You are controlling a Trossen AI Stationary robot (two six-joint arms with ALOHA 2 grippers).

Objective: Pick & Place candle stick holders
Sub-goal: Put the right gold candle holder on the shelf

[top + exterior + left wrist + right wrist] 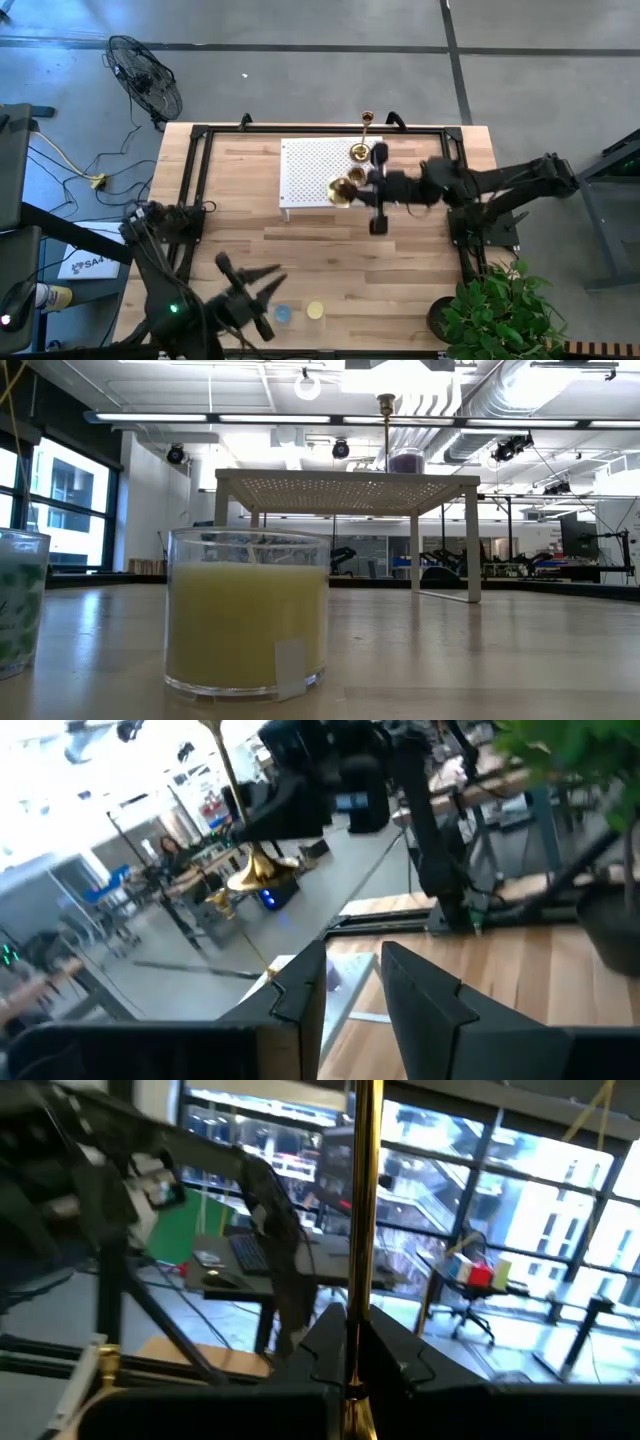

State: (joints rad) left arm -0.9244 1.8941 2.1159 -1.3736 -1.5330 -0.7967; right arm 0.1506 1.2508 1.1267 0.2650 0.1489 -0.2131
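My right gripper [352,1355] is closed on the slim stem of a tall holder [366,1200], the brass rod running straight up between my fingers in the right wrist view. From above, that arm reaches in from the right side of the table [400,270] and sits over the right edge of the white rack [310,170], with the holder's flared base [341,191] shining over the rack's near edge.

A second holder [359,152] stands on the rack near its far right corner, close beside my right gripper. A third holder [367,121] stands at the table's far edge, just beyond the rack.

In the low view the rack's perforated top [345,488] stands on its legs across the table, and a thin brass stem [385,422] rises above it next to a purple candle [406,460].

My left gripper [258,290] waits at the near edge of the table, well away from the rack, its fingers [420,990] slightly parted and holding nothing. Just beside it on the table sit a blue candle [282,314] and a yellow candle [316,311]; the yellow one [246,622] fills the foreground of the low view in its glass jar.
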